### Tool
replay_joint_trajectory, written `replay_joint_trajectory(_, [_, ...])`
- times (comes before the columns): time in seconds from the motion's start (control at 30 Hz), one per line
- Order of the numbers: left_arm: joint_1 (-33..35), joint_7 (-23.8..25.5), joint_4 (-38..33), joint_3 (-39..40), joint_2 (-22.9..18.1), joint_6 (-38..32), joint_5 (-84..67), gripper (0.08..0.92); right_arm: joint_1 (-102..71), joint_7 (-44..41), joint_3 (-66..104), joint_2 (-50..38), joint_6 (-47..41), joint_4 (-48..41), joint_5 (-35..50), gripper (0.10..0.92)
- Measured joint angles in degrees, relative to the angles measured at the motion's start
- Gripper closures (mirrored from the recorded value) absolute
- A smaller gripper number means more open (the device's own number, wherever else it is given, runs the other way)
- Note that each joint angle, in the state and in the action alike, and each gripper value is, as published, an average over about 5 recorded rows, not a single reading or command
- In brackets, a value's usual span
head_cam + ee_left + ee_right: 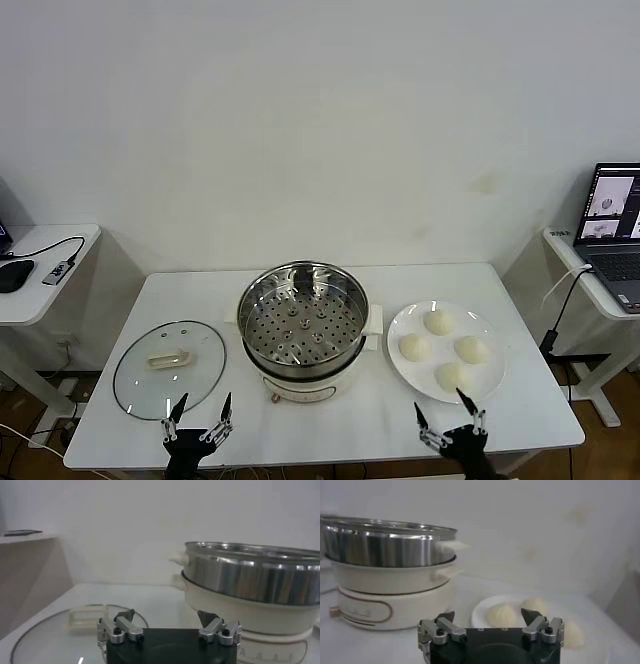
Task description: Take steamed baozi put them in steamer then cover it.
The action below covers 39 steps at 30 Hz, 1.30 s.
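Baozi (443, 350) sit four together on the white plate (400, 372), to the right of the steamer (303, 325), so your right gripper (445, 414) has the short reach: it hovers at the near desk (350, 425) edge just in front of the plate, jaws spread and holding nothing, the nearest bun just beyond its tips. The steamer stands at the middle with its perforated tray bare, ready to receive them. You'll find the cover (169, 367) lying flat on the desk to the steamer's left, handle up, which suits your left gripper (200, 409); that one waits released just in front of the cover's near rim.
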Motion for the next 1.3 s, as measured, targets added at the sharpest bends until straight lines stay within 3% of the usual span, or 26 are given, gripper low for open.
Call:
replay_joint_trajectory(0.4, [-2.7,-1.6,0.0,0.2,1.2,2.8,1.4,0.177,15.6,-12.8,-1.6,-15.9,-6.1,-6.9,-9.8,0.203])
replay_joint_trajectory(0.73, [-4.6,-1.9,0.7,-0.1,2.6,3.8,2.9,0.177,38.1,-27.1,-17.1,-28.7,-9.3,-17.6,-12.3,0.203])
replay_joint_trajectory(1.0, [-5.5,-2.4,1.2,-0.7,2.6,4.2,3.9,0.177,59.6,-37.4,-37.5,-31.9,-9.3,-27.3,-12.5,0.203])
replay_joint_trajectory(1.3, [-5.5,-2.5,1.5,-1.7,3.0,3.3,4.2,0.177,79.0,-45.3,-57.9,-28.7,-7.6,-38.8,-14.1,0.203])
